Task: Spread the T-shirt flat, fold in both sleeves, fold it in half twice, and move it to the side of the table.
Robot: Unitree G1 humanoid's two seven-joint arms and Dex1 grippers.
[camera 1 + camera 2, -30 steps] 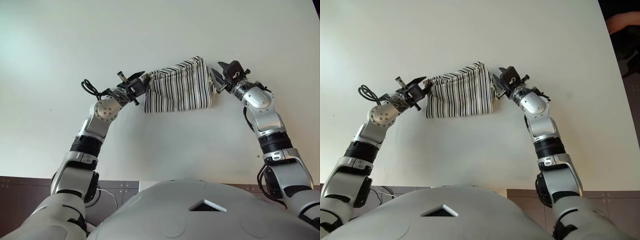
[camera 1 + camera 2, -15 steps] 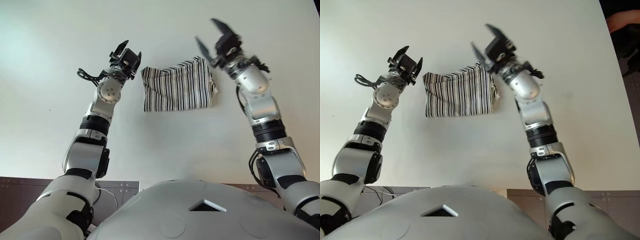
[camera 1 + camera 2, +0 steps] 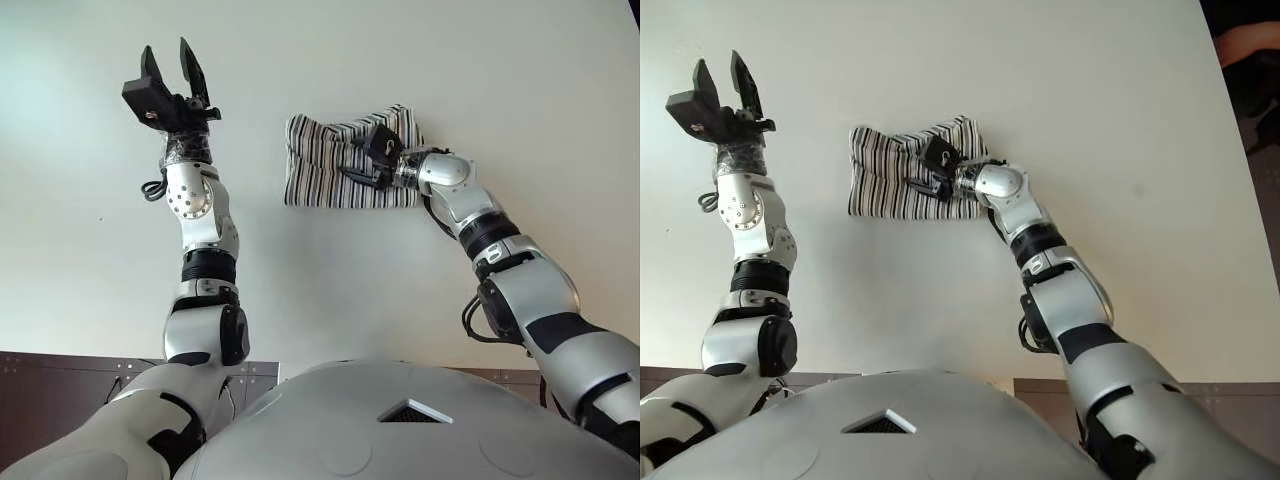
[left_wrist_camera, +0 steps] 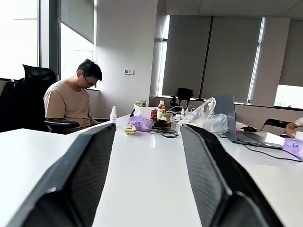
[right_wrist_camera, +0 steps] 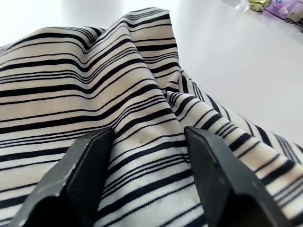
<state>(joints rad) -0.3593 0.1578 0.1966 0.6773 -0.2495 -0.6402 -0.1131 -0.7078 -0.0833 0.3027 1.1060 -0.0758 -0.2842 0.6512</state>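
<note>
The striped T-shirt (image 3: pixel 315 178) lies folded into a small rectangle on the white table (image 3: pixel 480 80), at mid-depth and slightly right of centre. My right gripper (image 3: pixel 362 160) rests low on top of the fold, near its right half. Its fingers (image 5: pixel 85 165) are open, spread over the striped cloth (image 5: pixel 118 71), with nothing gripped between them. My left gripper (image 3: pixel 167 55) is raised high, left of the shirt and well apart from it. It stands open and empty, pointing along the table (image 4: pixel 142 156).
The table's right edge (image 3: pixel 1218 110) runs beside a dark floor area. Bottles, bags and cables (image 4: pixel 163 124) and a laptop (image 4: pixel 236 118) stand at the table's far end. The table's front edge (image 3: pixel 300 357) is close to my body.
Both grippers let go of the shirt's side edges and rose. The left arm kept lifting and swung left; the right gripper came down onto the top of the folded shirt.
</note>
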